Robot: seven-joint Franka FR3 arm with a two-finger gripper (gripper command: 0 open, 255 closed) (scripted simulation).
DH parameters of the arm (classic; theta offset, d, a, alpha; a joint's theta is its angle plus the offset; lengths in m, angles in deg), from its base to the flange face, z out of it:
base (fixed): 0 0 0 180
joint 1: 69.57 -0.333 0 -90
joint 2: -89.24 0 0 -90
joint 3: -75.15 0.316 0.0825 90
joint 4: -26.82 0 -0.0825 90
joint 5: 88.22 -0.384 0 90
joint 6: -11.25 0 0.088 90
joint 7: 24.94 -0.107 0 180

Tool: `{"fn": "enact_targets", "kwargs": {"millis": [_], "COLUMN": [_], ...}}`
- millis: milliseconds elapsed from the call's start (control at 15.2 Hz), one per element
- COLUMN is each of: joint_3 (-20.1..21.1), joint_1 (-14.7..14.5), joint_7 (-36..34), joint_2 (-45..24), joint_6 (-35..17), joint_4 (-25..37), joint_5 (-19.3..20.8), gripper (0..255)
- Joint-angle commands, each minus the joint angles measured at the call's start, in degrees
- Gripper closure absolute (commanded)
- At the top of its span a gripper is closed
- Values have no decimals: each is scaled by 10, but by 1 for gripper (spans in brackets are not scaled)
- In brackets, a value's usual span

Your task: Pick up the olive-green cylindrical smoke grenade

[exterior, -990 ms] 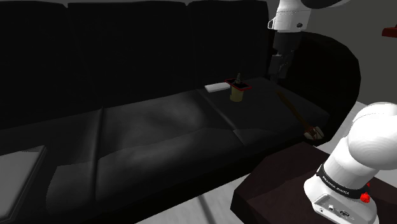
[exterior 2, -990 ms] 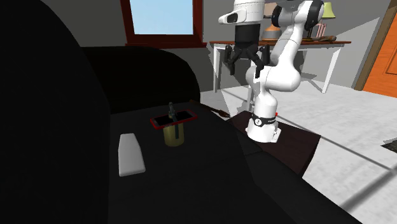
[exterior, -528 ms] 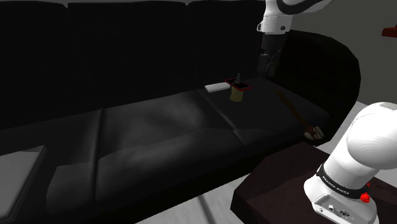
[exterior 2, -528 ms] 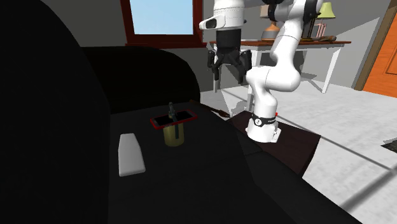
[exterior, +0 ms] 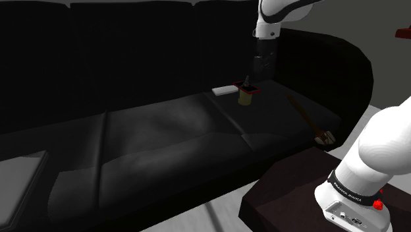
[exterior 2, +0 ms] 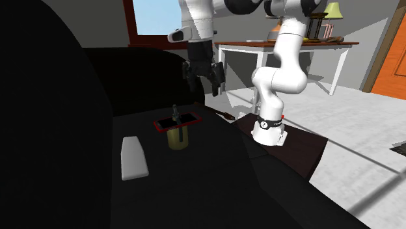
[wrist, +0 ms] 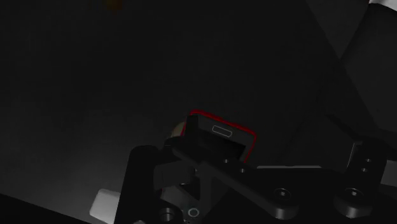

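Grenade: the olive-yellow cylindrical smoke grenade point(exterior 2: 177, 136) stands upright on the black sofa seat point(exterior 2: 208, 182), with a red-rimmed phone point(exterior 2: 190, 118) lying across its top.
Gripper: my black two-finger gripper point(exterior 2: 203, 79) hangs above it, fingers spread, empty.
Approach: I'd descend beside the cylinder, move in from the side (below the phone), and clasp its body.

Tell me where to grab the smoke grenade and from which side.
Take the smoke grenade by its yellowish-olive body, probably from the side: it stands upright and its dark top is narrow. Clamp across the sides clear of the red-edged phone resting on top of it.
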Motion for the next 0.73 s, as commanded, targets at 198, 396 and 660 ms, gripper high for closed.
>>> {"fn": "enact_targets", "kwargs": {"millis": [198,396,660], "joint_3": [-20,-26,-26], "joint_1": [7,11,11], "joint_7": [37,51,52], "joint_2": [-116,-157,-163], "joint_6": [-10,-18,-48], "joint_4": [100,132,108], "joint_5": [-12,-18,-19], "gripper": [0,0,0]}}
